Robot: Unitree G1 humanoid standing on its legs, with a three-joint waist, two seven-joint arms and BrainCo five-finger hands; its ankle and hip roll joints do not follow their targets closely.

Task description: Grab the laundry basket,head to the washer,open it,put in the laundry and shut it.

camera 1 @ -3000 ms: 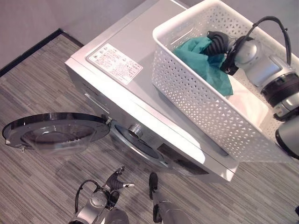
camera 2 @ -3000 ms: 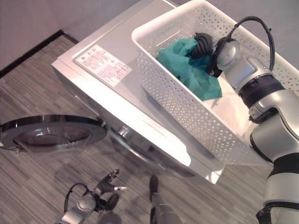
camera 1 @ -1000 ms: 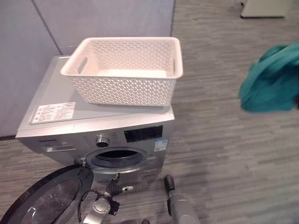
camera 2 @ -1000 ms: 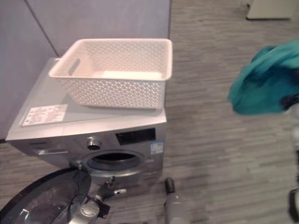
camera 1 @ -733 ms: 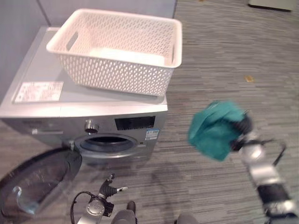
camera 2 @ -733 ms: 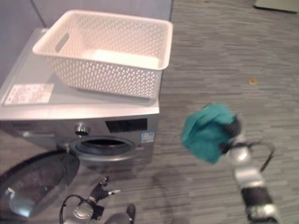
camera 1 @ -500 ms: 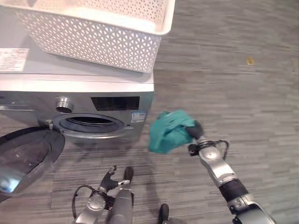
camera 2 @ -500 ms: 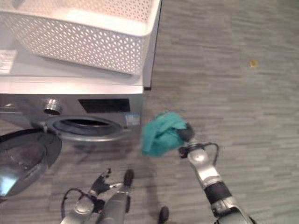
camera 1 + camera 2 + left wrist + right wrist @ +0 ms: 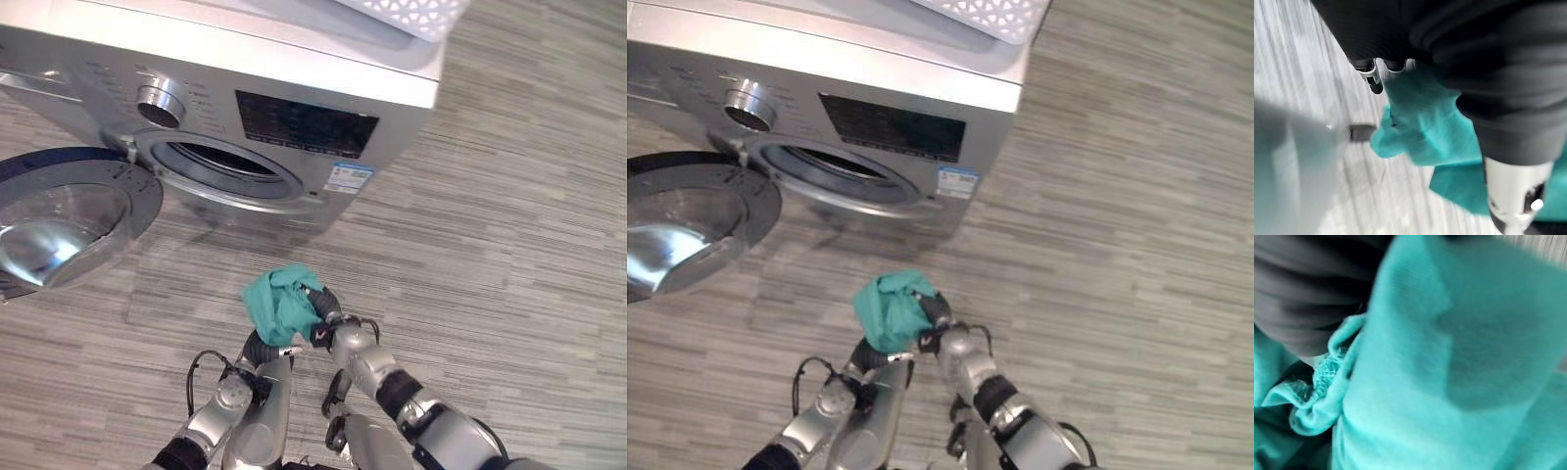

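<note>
one teal cloth (image 9: pixel 277 303) clutched in right hand (image 9: pixel 324 315) | left hand (image 9: pixel 257 350) grip unclear | washer (image 9: pixel 294 88) door (image 9: pixel 69 216) open

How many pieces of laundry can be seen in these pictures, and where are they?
1. One teal cloth is bunched in the right hand, low in front of the washer, whose door hangs open. More could be hidden in the drum or the basket.

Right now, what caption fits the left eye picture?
Right robot hand holds teal cloth low before the washer's open door.
</note>
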